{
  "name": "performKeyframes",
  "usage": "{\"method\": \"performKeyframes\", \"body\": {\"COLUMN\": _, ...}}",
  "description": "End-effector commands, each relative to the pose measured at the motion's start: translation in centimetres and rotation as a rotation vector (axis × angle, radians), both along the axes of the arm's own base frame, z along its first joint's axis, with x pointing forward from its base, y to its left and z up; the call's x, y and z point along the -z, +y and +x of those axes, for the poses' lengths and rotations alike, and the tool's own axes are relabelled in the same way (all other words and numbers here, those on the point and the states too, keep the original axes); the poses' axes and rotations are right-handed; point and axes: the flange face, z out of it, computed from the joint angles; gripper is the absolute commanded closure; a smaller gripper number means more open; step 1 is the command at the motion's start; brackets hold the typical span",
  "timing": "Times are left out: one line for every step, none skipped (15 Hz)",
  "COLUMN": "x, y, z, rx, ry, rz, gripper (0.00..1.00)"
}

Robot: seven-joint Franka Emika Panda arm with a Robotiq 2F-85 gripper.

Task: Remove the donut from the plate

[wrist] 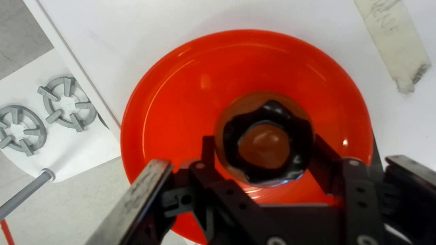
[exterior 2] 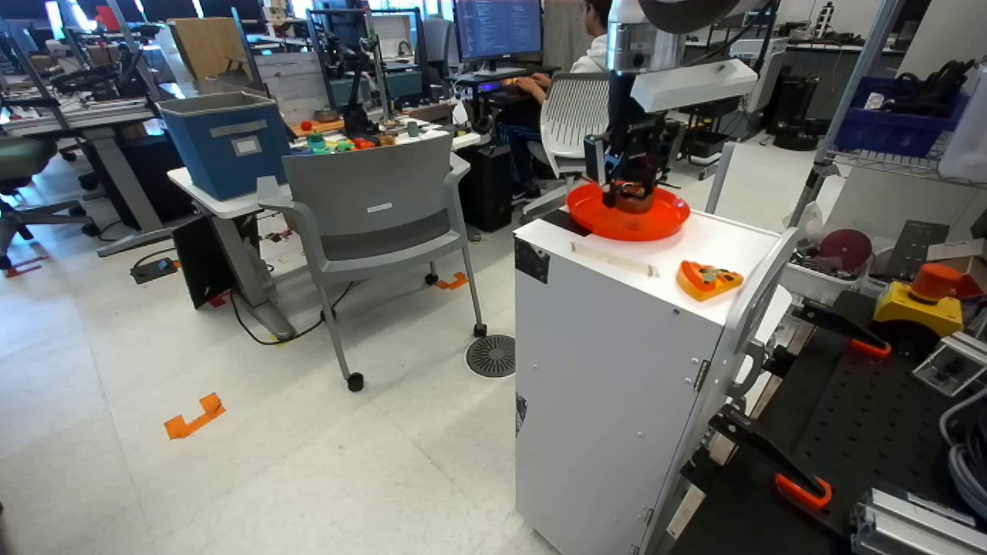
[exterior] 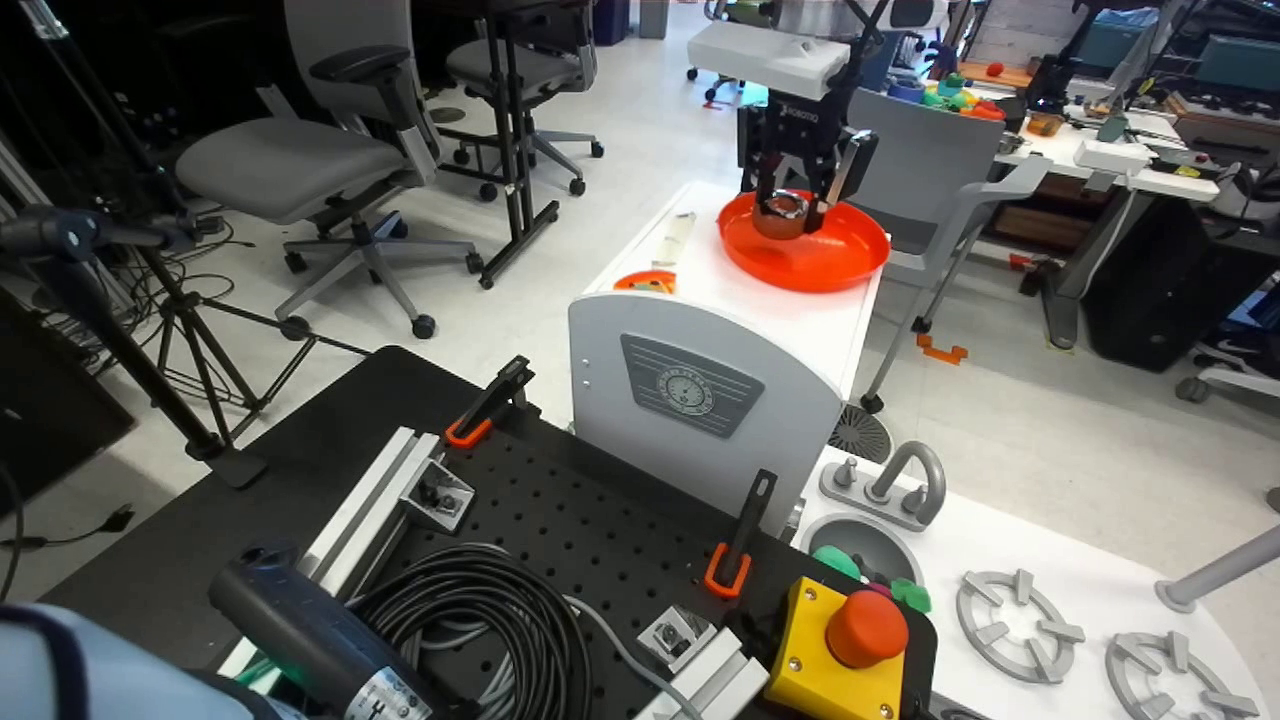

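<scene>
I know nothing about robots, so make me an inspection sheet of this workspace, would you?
Surface: white cabinet top, with a tape strip on it.
Job's things: donut over the orange-red plate; whether they touch is unclear.
Clutter: pizza-slice toy near the plate, apart from it.
End effector: closed on the donut from both sides.
Cables: dark coil on the black perforated board.
Surroundings: grey chair, and a person at a monitor.

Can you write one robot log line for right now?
gripper: shut on donut | donut: over plate, touching unclear | plate: on white top | orange wedge: apart from plate | removal: unfinished
</scene>
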Motion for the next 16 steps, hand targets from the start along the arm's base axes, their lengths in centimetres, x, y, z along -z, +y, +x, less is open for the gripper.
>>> {"method": "performKeyframes", "body": {"x": -1.2, "y": 0.3, "z": -2.3, "rx": 0.022, "ry": -0.044, "rz": -0.007, "gripper": 0.58}}
{"method": "performKeyframes", "body": {"x": -1.3, "y": 0.4, "z": -2.8, "rx": 0.025, "ry": -0.049, "rz": -0.008, "gripper": 0.58}}
{"method": "performKeyframes", "body": {"x": -1.4, "y": 0.6, "z": -3.2, "rx": 0.027, "ry": -0.057, "rz": -0.011, "gripper": 0.58}}
{"method": "performKeyframes", "body": {"x": -1.5, "y": 0.8, "z": -3.7, "rx": 0.029, "ry": -0.065, "rz": -0.016, "gripper": 0.58}}
{"method": "performKeyframes", "body": {"x": -1.5, "y": 1.0, "z": -4.2, "rx": 0.027, "ry": -0.075, "rz": -0.02, "gripper": 0.58}}
{"method": "performKeyframes", "body": {"x": -1.5, "y": 1.2, "z": -4.6, "rx": 0.028, "ry": -0.084, "rz": -0.026, "gripper": 0.58}}
{"method": "performKeyframes", "body": {"x": -1.6, "y": 1.5, "z": -5.1, "rx": 0.027, "ry": -0.092, "rz": -0.029, "gripper": 0.58}}
{"method": "performKeyframes", "body": {"x": -1.5, "y": 1.7, "z": -5.5, "rx": 0.027, "ry": -0.1, "rz": -0.034, "gripper": 0.58}}
{"method": "performKeyframes", "body": {"x": -1.6, "y": 2.0, "z": -6.0, "rx": 0.027, "ry": -0.105, "rz": -0.039, "gripper": 0.58}}
{"method": "performKeyframes", "body": {"x": -1.5, "y": 2.2, "z": -6.2, "rx": 0.027, "ry": -0.111, "rz": -0.041, "gripper": 0.58}}
{"method": "performKeyframes", "body": {"x": -1.5, "y": 2.4, "z": -6.5, "rx": 0.028, "ry": -0.111, "rz": -0.045, "gripper": 0.58}}
{"method": "performKeyframes", "body": {"x": -1.4, "y": 2.5, "z": -6.7, "rx": 0.025, "ry": -0.11, "rz": -0.049, "gripper": 0.58}}
{"method": "performKeyframes", "body": {"x": -1.3, "y": 2.5, "z": -6.9, "rx": 0.025, "ry": -0.104, "rz": -0.051, "gripper": 0.58}}
{"method": "performKeyframes", "body": {"x": -1.3, "y": 2.5, "z": -7.0, "rx": 0.024, "ry": -0.095, "rz": -0.051, "gripper": 0.58}}
{"method": "performKeyframes", "body": {"x": -1.3, "y": 2.5, "z": -7.1, "rx": 0.017, "ry": -0.086, "rz": -0.045, "gripper": 0.58}}
{"method": "performKeyframes", "body": {"x": -1.3, "y": 2.4, "z": -7.2, "rx": 0.02, "ry": -0.088, "rz": -0.034, "gripper": 0.58}}
